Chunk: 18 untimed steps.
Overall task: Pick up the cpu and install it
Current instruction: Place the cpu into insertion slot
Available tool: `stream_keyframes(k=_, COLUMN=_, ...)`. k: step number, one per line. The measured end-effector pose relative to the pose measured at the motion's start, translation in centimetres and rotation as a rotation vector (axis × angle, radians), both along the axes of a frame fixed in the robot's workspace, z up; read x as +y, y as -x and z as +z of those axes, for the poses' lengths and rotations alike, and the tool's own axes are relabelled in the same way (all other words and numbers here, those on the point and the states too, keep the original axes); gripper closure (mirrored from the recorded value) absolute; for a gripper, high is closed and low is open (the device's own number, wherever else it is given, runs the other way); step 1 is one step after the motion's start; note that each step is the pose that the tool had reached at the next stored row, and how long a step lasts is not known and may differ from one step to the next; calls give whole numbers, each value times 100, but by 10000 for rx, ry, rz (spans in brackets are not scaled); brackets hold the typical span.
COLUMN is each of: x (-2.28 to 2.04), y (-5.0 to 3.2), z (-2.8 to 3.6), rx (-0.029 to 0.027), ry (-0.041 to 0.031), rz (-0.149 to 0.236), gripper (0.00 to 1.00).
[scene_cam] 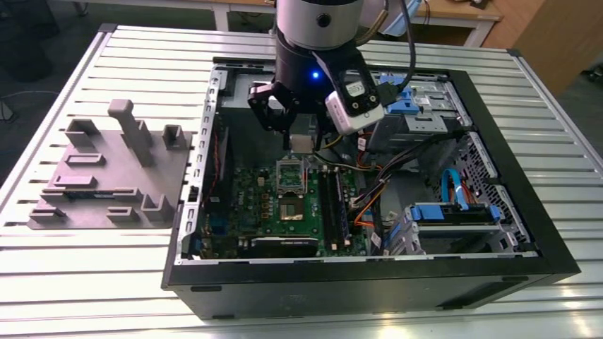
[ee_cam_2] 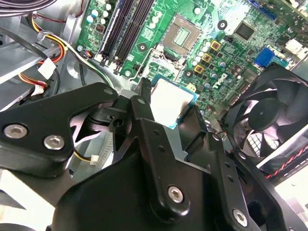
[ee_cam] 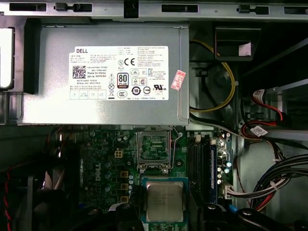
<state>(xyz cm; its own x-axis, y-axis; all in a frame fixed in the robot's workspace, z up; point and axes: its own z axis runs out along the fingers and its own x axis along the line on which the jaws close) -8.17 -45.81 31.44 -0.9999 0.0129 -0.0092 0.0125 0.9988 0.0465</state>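
Hanging over the open computer case on the slatted tabletop, the gripper sits above the upper part of the green motherboard. The cpu is in the gripper, off the board. In the second wrist view the black fingers are closed against two opposite edges of the chip.

Orientation: the cpu lies flat, with its silver metal top facing up toward the wrist cameras and its green underside toward the board. It is square, so no long axis can be told. In the first wrist view the cpu has its edges running parallel to those of the socket.

Position: in the first wrist view the cpu is in front of the socket, hiding its contact field from view. The socket's metal frame is open and its contact field is bare.

Surroundings: memory slots run alongside the socket. A black fan stands near the gripper. A grey fixture sits on the tabletop at the exterior view's left, close beside the case.
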Motion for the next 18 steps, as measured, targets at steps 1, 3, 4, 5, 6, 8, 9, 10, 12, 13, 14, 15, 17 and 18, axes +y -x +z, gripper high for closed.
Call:
stream_keyframes(k=1, x=0, y=0, z=0, rx=0, ry=0, rz=0, gripper=53)
stream_keyframes(k=3, x=0, y=0, z=0, rx=0, ry=1, rz=0, gripper=53)
stream_keyframes(k=4, x=0, y=0, z=0, rx=0, ry=2, rz=0, gripper=53)
stream_keyframes(k=5, x=0, y=0, z=0, rx=0, ry=3, rz=0, gripper=53)
stream_keyframes(k=6, x=0, y=0, z=0, rx=0, ry=2, rz=0, gripper=53)
stream_keyframes(k=8, x=1, y=0, z=-3, rx=0, ry=3, rz=0, gripper=53)
stream_keyframes(k=9, x=1, y=0, z=-11, rx=-1, ry=1, rz=0, gripper=53)
stream_keyframes(k=10, x=-1, y=0, z=-24, rx=0, ry=2, rz=0, gripper=53)
stream_keyframes(k=12, x=-9, y=0, z=-58, rx=0, ry=2, rz=0, gripper=53)
stream_keyframes(k=13, x=-15, y=0, z=-76, rx=0, ry=3, rz=0, gripper=53)
stream_keyframes(k=14, x=-20, y=0, z=-94, rx=0, ry=2, rz=1, gripper=53)
stream_keyframes(k=15, x=-22, y=1, z=-112, rx=0, ry=3, rz=-1, gripper=53)
stream_keyframes(k=17, x=-22, y=0, z=-150, rx=-1, ry=2, rz=-3, gripper=53)
stream_keyframes(k=18, x=-25, y=0, z=-167, rx=-1, ry=3, rz=-2, gripper=53)
